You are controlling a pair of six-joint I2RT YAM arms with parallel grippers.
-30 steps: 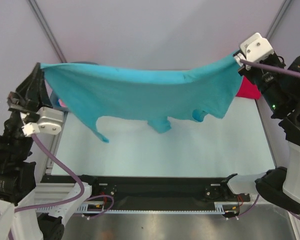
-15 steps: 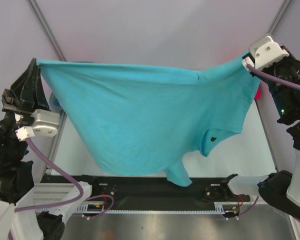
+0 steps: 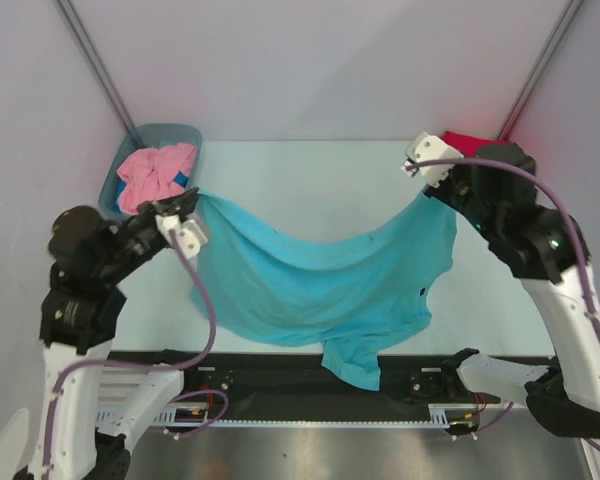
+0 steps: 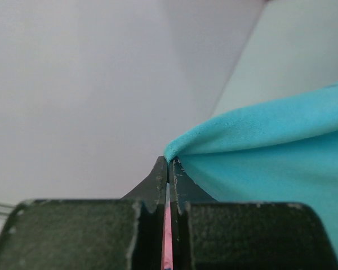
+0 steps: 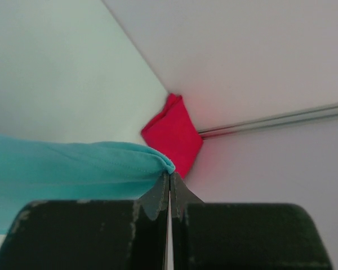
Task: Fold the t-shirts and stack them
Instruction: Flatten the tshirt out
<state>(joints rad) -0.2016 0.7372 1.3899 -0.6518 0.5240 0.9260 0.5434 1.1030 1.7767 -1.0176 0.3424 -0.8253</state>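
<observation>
The turquoise t-shirt [image 3: 320,285] hangs in a sagging span between both grippers, its lower part lying on the table and one end drooping over the near black rail. My left gripper [image 3: 193,201] is shut on its left corner; in the left wrist view the cloth [image 4: 270,146] bunches at the closed tips [image 4: 169,163]. My right gripper [image 3: 427,190] is shut on the right corner, as the right wrist view [image 5: 169,175] shows with the hem [image 5: 73,163]. The pink t-shirt [image 3: 152,172] lies crumpled in the tub. The red t-shirt [image 3: 462,142] lies folded at the far right corner [image 5: 173,132].
The grey-blue tub [image 3: 180,132] stands at the far left corner of the pale table [image 3: 310,180]. A black rail [image 3: 270,375] with the arm bases runs along the near edge. Walls close in behind and on both sides.
Both arms have come down and inward from high up at the sides. The turquoise t-shirt has dropped from hanging stretched in the air to sagging onto the table.
</observation>
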